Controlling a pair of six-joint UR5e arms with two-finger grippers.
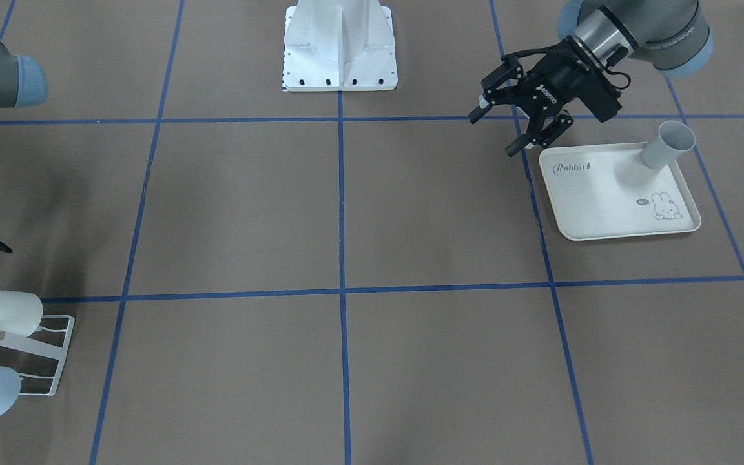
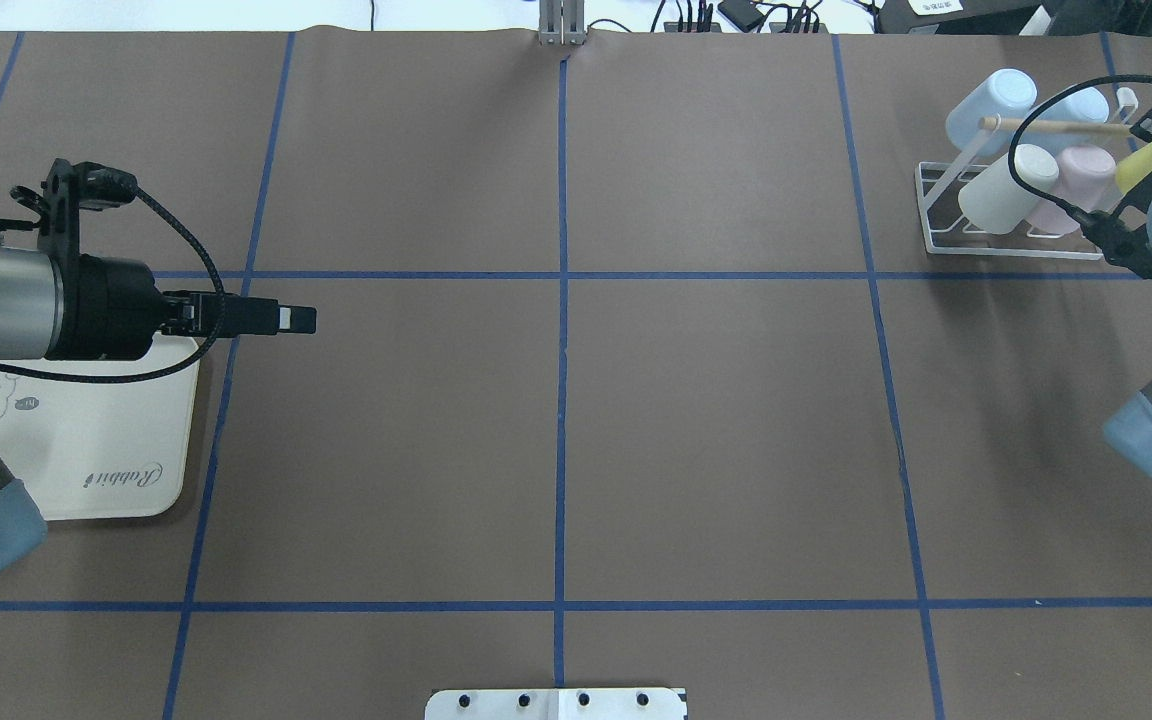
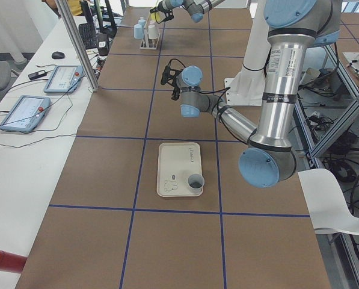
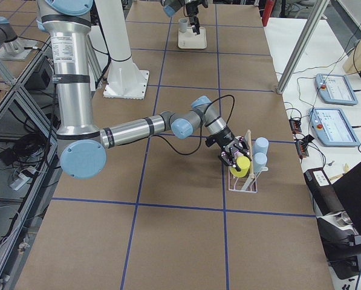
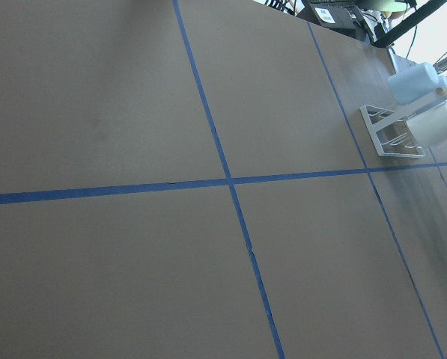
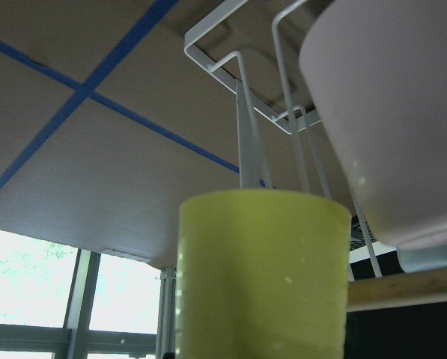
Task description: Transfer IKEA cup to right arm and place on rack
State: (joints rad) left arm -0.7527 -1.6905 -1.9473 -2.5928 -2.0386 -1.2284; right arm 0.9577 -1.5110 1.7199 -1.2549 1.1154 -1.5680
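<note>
Right claw [image 4: 236, 156] at the rack [image 2: 926, 212] with the yellow cup [image 6: 260, 277]; left claw [image 1: 495, 134] open beside the tray [image 1: 591, 200].
The yellow cup sits directly ahead of the right claw, whose fingers grip it. Just past it are the rack's white wires, a pink cup [image 6: 388, 112] close alongside and the wooden rod [image 6: 403, 288]. A broad stretch of brown table [image 2: 716, 420] crossed by blue tape lies between the claws. The left claw's fingers are spread and hold nothing, just off the tray's edge, and a grey cup [image 1: 666, 145] stands on the tray.
</note>
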